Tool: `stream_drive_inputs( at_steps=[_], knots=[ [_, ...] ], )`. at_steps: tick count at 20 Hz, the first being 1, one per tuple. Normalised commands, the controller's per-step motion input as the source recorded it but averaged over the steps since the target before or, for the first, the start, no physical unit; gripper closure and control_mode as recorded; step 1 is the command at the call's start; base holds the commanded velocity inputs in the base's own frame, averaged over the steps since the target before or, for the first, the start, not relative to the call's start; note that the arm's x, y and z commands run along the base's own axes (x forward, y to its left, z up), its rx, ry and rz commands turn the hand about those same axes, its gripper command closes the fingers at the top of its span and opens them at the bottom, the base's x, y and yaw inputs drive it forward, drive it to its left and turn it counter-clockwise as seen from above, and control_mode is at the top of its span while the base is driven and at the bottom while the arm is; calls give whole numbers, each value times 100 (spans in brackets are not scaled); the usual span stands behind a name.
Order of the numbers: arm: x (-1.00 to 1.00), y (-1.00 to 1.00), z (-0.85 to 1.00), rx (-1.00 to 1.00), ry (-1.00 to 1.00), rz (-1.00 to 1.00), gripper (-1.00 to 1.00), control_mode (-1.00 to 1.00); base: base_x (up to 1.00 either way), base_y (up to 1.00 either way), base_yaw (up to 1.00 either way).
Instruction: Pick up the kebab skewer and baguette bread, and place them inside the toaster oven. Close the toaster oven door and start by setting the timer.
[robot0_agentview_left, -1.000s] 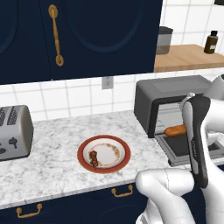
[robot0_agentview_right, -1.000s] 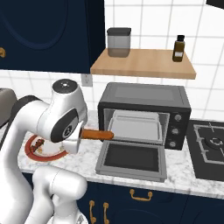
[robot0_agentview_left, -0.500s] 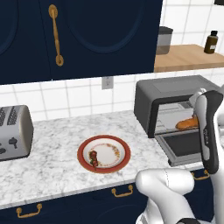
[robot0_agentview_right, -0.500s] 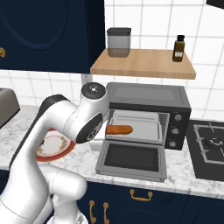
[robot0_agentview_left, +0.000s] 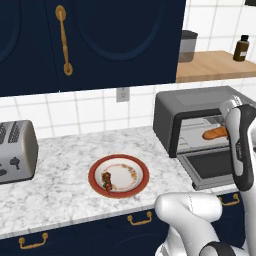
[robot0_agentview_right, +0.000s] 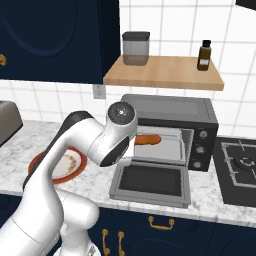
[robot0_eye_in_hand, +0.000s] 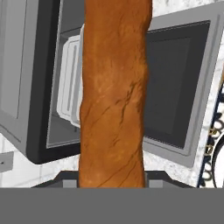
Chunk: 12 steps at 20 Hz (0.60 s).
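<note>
Marble counter, navy cabinets, white tile. Gripper clamped on baguette, loaf at mouth of toaster oven, above dropped door. Risks: tip snags frame or rack; early release, loaf rolls off door. Kebab on red-rim plate. Loaf crusty, tapered; oven boxy, matte grey; door window glossy.

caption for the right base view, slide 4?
Franka arm carries the baguette bread into the open toaster oven, door dropped flat.
</note>
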Motion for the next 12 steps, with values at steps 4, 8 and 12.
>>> stream_drive_inputs(
  at_steps=[4, 8, 12],
  knots=[
    [5, -64, 0, 0, 0, 0, 100, -100, 0, 0, 0],
    [33, -37, -5, 0, 0, 0, 100, -100, 0, 0, 0],
    [43, -15, -5, 0, 2, 0, 100, -100, 0, 0, 0]
  ],
)
